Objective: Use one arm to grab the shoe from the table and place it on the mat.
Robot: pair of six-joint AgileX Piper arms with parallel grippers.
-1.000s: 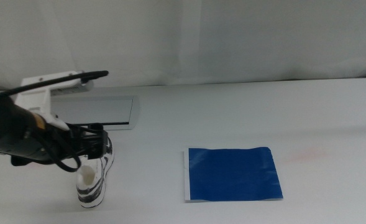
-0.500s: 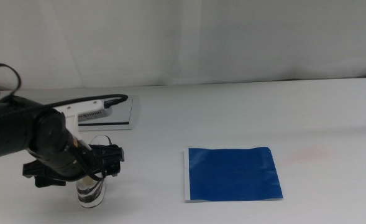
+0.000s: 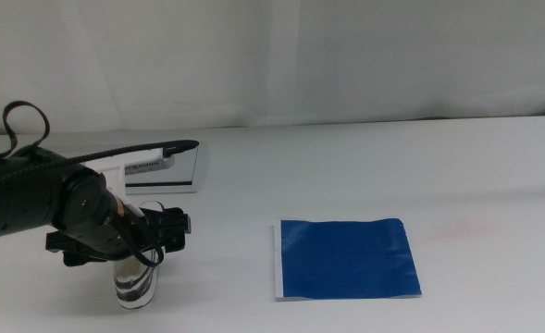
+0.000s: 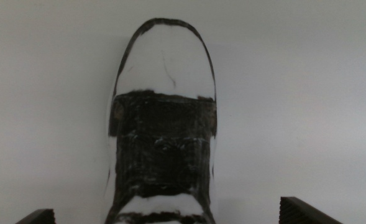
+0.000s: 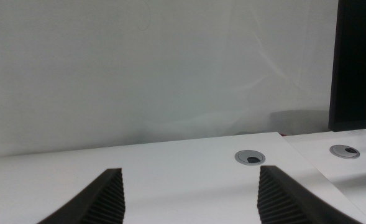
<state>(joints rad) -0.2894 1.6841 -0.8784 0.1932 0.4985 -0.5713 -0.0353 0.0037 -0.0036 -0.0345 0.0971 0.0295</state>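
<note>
Shoe under your left tool, blue mat well apart to the right.

Your bulky black and grey left arm (image 3: pixel 59 208) reaches in from the left over the plain white worktop (image 3: pixel 346 176), and its left tool (image 4: pixel 170 219) sits with jaws spread wide, one on each side of the small white sneaker with dark panels (image 4: pixel 163 143), neither touching it. You see the sneaker resting on the worktop near the front left, mostly hidden beneath the arm in the middle view. The flat bright blue rectangular mat (image 3: pixel 346 258) lies bare. Your right tool (image 5: pixel 189 193) waits out of the middle view, jaws apart on nothing.
</note>
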